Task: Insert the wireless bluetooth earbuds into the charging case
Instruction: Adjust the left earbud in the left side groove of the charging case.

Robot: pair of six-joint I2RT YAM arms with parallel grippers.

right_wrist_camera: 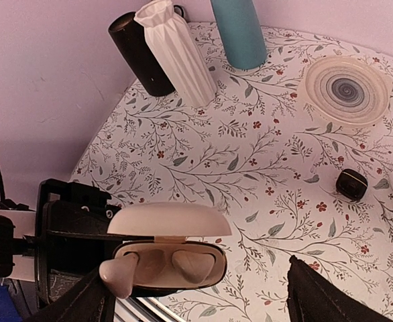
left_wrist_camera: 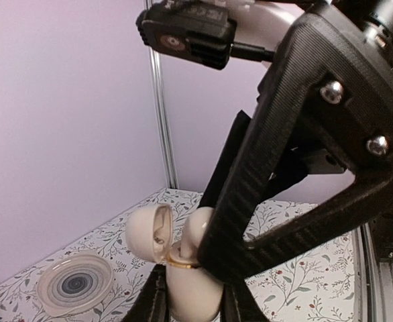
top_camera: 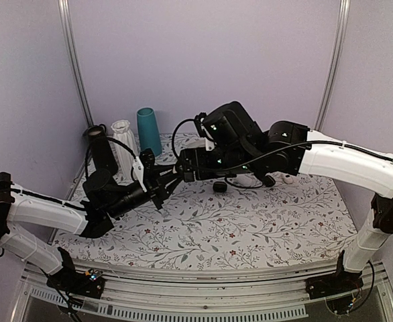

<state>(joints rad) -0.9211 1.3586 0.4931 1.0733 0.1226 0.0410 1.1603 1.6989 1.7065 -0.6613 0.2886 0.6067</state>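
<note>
Case [right_wrist_camera: 170, 221]: glossy cream plastic clamshell with rounded corners, in the lower left of the right wrist view. It is open, the domed lid standing over the shallow base.
Case hinge: a thin gold-coloured band joins the halves, seen low in the centre of the left wrist view.
Case contents: two rounded cream shapes lie side by side in the base. I cannot tell whether they are moulded wells or seated buds.
Earbud [right_wrist_camera: 119, 276]: a smooth cream drop shape at the left end of the base, overlapping its rim and touching the right gripper's left finger. I cannot tell whether it is seated.
Left gripper [left_wrist_camera: 193, 303]: its black fingers are clamped on the lower half of the case, holding it off the table.
Right gripper [right_wrist_camera: 196, 285]: its jaws are spread wide with a matte black finger on each side of the case, and nothing is pinched between them.
Table [right_wrist_camera: 284, 154]: covered by a white cloth printed with leafy sprigs and small red flowers.
Vases, upper left: a matte black cylinder [right_wrist_camera: 139, 54], a ribbed white vase [right_wrist_camera: 176, 57] and a smooth teal one [right_wrist_camera: 240, 30] stand close together.
Plate [right_wrist_camera: 347, 90]: a translucent round dish with dark concentric rings, upper right.
Black box [right_wrist_camera: 351, 184]: small, glossy and rounded, on the cloth at the right, below the plate.
</note>
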